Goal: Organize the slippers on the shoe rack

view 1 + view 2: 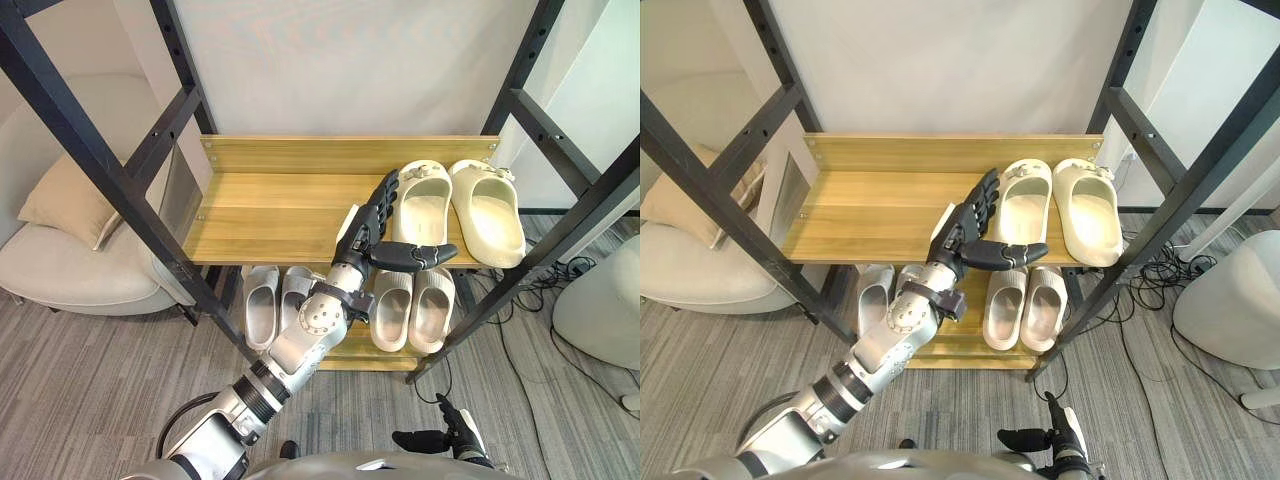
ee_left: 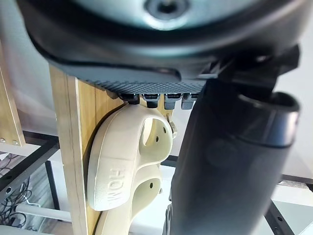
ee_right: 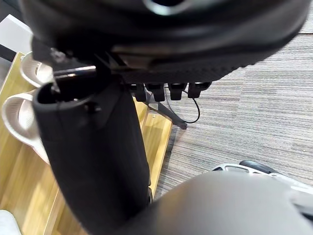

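A cream slipper pair stands on the right of the upper wooden shelf (image 1: 260,205): the left slipper (image 1: 421,205) and the right slipper (image 1: 488,210). My left hand (image 1: 366,228) is open over that shelf, its straight fingers against the left slipper's side and its thumb stretched along the shelf's front edge. The left wrist view shows its fingertips (image 2: 156,100) at that slipper's (image 2: 122,161) strap. On the lower shelf a grey pair (image 1: 264,302) lies at the left and a beige pair (image 1: 412,306) at the right. My right hand (image 1: 442,434) hangs low near the floor, fingers relaxed.
Black metal posts (image 1: 95,160) frame the rack on both sides. A beige armchair (image 1: 70,260) with a cushion stands at the left. A white rounded object (image 1: 600,300) and cables (image 1: 540,280) sit on the floor at the right.
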### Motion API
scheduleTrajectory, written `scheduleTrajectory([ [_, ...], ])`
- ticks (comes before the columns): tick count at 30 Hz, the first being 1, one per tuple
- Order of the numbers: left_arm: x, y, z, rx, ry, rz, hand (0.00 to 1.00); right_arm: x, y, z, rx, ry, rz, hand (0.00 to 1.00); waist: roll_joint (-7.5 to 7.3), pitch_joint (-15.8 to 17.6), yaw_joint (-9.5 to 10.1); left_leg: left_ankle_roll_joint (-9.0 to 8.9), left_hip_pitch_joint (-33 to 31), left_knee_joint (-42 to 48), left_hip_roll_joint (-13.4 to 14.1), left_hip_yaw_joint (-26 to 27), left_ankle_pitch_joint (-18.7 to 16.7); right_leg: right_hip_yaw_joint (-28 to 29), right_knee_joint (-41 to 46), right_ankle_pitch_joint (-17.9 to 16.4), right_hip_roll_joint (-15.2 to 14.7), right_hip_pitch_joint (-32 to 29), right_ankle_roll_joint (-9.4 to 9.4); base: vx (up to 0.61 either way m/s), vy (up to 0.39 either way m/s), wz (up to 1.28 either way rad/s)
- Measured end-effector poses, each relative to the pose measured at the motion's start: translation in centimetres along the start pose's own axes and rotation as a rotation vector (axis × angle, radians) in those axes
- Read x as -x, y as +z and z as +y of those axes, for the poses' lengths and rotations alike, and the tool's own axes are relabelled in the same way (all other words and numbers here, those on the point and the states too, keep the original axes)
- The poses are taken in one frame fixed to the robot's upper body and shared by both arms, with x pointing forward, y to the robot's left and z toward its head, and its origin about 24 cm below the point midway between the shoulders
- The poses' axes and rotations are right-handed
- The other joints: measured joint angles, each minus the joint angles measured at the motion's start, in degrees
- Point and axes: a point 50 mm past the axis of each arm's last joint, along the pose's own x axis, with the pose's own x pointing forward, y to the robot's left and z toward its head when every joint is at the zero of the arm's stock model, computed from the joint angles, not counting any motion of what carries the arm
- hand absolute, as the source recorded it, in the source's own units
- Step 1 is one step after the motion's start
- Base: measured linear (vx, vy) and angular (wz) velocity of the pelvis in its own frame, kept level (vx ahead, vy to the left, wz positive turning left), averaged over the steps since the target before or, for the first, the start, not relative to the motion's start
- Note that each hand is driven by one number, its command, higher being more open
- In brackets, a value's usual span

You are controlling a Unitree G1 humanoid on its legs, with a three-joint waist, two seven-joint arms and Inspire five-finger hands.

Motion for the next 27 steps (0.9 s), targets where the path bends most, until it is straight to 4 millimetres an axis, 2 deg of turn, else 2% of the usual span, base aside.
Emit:
scheduleTrajectory([
  [4, -0.1, 0.0, 0.1, -0.003, 0.009, 0.002, 1.00, 0.0, 0.0, 0.0, 0.000, 0.000, 0.000, 1.00, 0.00, 0.00, -0.13, 0.00, 0.11, 0.02, 0.01, 0.13, 0.00, 0.10, 0.10, 0.00, 0.00, 0.00, 0.00, 0.00, 0.000, -0.02],
  [10, -0.6, 0.4, -0.6, 0.021, 0.024, -0.006, 1.00, 0.0, 0.0, 0.0, -0.002, -0.005, 0.001, 1.00, -0.08, 0.09, -0.10, 0.04, -0.42, 0.04, -0.23, 0.77, -0.03, 1.06, 2.94, -1.19, -0.71, -2.10, 0.21, 0.00, 0.002, -0.04],
  [19, -1.3, 1.1, -2.1, 0.049, 0.006, -0.025, 1.00, 0.1, 0.0, 0.0, -0.008, -0.009, -0.002, 1.00, -0.25, 0.19, -0.08, 0.75, -0.20, 0.67, -1.42, 0.73, -0.50, 1.14, 4.38, -1.97, -2.06, -2.11, 0.79, 0.00, 0.003, 0.01],
  [27, -2.3, 2.8, -3.7, 0.056, -0.040, -0.085, 1.00, 0.2, -0.1, 0.1, -0.010, -0.016, -0.003, 1.00, -0.49, 0.20, 0.09, 1.06, -0.13, 1.00, -1.85, 0.83, -0.64, 1.31, 5.04, -2.10, -2.60, -2.28, 0.99, 0.00, 0.000, 0.00],
])
